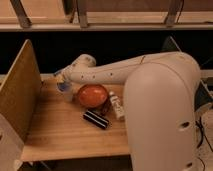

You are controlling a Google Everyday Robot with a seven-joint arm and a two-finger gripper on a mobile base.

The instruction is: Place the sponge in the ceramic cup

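My gripper is at the end of the long white arm, which reaches left across the wooden table. It hangs over the table's back left part. Right under its tip is the sponge. The sponge is at the mouth of the small pale ceramic cup, which stands just left of the orange bowl. I cannot make out whether the sponge is touching the cup's rim or is still held above it.
An orange bowl stands right of the cup. A black bar lies in front of it and a white bottle to its right. A wooden panel walls the table's left side. The arm's bulky white body fills the right.
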